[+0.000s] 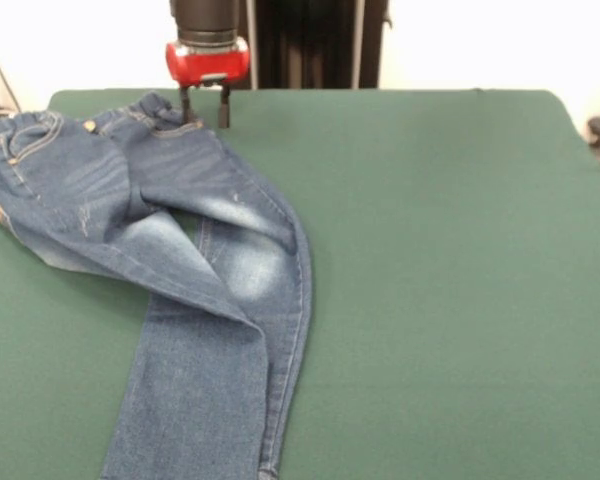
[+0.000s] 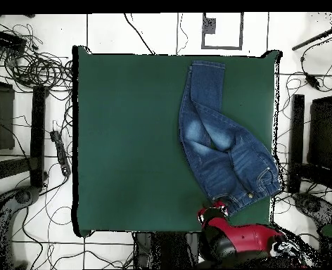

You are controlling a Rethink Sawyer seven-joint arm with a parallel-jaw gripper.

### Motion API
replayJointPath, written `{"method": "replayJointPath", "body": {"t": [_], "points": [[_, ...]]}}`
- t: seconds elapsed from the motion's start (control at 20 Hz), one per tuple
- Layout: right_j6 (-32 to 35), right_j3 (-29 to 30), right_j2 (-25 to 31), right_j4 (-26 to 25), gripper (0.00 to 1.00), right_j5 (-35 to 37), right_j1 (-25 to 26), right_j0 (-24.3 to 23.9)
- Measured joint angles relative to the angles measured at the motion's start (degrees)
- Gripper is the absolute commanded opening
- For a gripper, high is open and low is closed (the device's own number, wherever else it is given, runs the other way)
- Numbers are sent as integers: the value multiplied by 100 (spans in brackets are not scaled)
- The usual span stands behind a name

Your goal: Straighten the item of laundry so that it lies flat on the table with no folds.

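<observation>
Front view: my gripper [image 1: 205, 108] hangs at the far edge of the table [image 1: 450, 250], its two dark fingers [image 1: 223, 110] pointing straight down with a visible gap between them, so it stands open and holds nothing. One fingertip sits at the gathered elastic waistband of the jeans [image 1: 205, 290]; I cannot tell whether it touches the cloth. The jeans lie on the left part of the green top, waistband toward me at the far side, legs running toward the near edge, where the picture cuts them off. They are not flat: the upper part is twisted leftward, one leg crosses over the other, and a diagonal fold runs across the thighs. Faded whitish patches show mid-thigh, a stitched pocket with tan thread sits at the far left, and a small tan button shows near the waistband. Overhead view: the jeans [image 2: 221, 144] occupy the right part of the table [image 2: 126, 133], waistband near the bottom-right corner, the legs angled up toward the top edge with the hems close to it. The legs overlap into one narrow band. My red gripper body [image 2: 212, 213] is just beside the waistband at the table's bottom edge; the fingers are hidden here.
</observation>
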Motion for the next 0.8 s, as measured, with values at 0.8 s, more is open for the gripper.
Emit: {"method": "replayJointPath", "body": {"t": [0.8], "points": [[0, 6, -245, 107, 0, -411, 159, 194]]}}
